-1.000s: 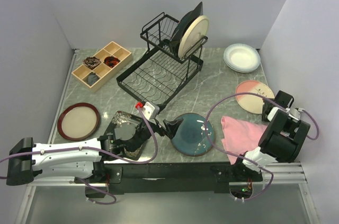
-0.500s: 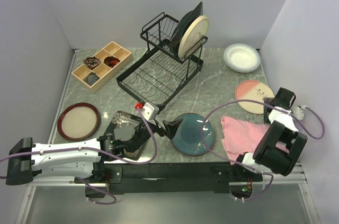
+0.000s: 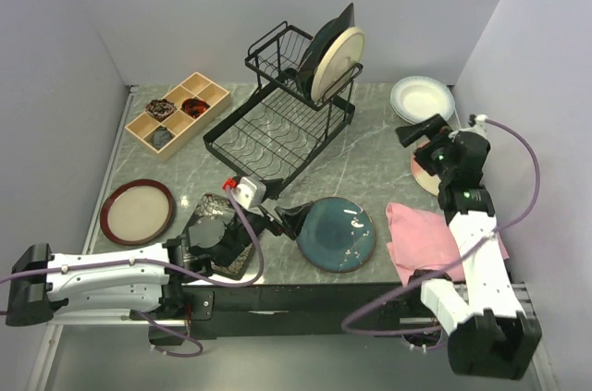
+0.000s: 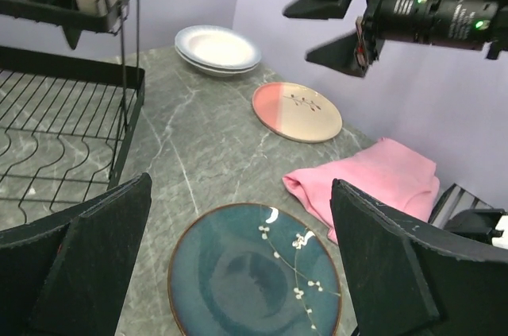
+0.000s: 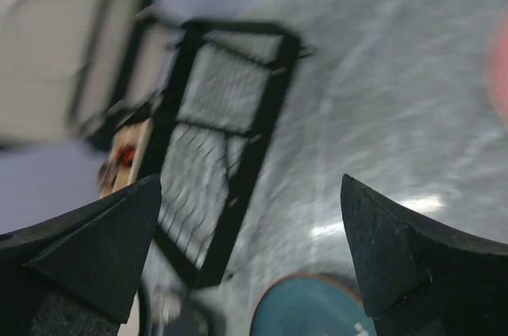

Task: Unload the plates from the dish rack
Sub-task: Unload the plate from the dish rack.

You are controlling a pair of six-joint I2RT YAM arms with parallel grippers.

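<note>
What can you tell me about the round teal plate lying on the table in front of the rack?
The teal plate is round and glossy, seemingly glazed ceramic. It is dark blue-green with a thin brownish rim and a white blossom-branch pattern on one side. It lies flat, face up, on the grey marbled table near the front edge. The pink cloth lies close on its right. The open left gripper is at its left rim, not holding it.

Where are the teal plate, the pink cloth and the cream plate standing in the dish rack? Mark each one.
teal plate [image 3: 338, 236]: top view, centre of its face.
pink cloth [image 3: 418, 232]: top view, its left half.
cream plate [image 3: 335, 63]: top view, middle of its face.
</note>
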